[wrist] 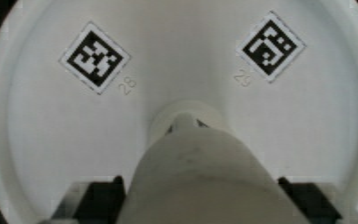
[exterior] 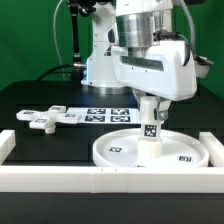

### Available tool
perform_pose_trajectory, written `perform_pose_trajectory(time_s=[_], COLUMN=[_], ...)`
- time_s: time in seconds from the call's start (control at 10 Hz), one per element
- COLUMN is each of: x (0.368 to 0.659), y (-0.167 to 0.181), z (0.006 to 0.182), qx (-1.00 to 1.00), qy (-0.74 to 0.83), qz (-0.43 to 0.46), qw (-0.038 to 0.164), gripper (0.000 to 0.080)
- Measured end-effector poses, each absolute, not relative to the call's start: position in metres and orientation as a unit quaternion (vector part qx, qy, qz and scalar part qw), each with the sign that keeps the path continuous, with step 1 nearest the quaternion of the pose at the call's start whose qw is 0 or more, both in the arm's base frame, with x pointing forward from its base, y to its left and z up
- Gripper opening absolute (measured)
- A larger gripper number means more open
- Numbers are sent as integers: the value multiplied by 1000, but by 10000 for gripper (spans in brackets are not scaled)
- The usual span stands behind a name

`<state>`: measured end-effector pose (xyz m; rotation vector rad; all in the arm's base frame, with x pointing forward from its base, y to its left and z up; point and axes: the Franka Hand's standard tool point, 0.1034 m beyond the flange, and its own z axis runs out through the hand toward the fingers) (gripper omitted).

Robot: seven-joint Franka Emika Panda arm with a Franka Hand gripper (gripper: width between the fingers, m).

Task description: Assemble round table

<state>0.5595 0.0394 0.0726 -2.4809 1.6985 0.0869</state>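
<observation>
The claw gripped the short leg, its far end meeting the rimmed disc; two square tags sat on the disc beyond.

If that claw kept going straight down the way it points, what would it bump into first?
The large disc. The gripper points straight down, shut on the leg, so the leg's lower end would press onto the disc's middle first; it may already touch.

I see a black table with the marker board flat on it, long white bars along the edge, a green wall behind
</observation>
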Motion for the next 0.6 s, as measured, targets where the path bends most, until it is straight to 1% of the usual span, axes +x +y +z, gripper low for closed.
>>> perform_pose_trajectory(time_s=[0.1,0.2,0.3,0.6], x=[559,559,560,559], y=[40,40,40,41], z=[73,73,73,72], qx=[-831,-843,-855,-914], qy=[551,534,514,400], qz=[28,27,25,16], qw=[67,68,68,71], gripper=[407,562,622,644])
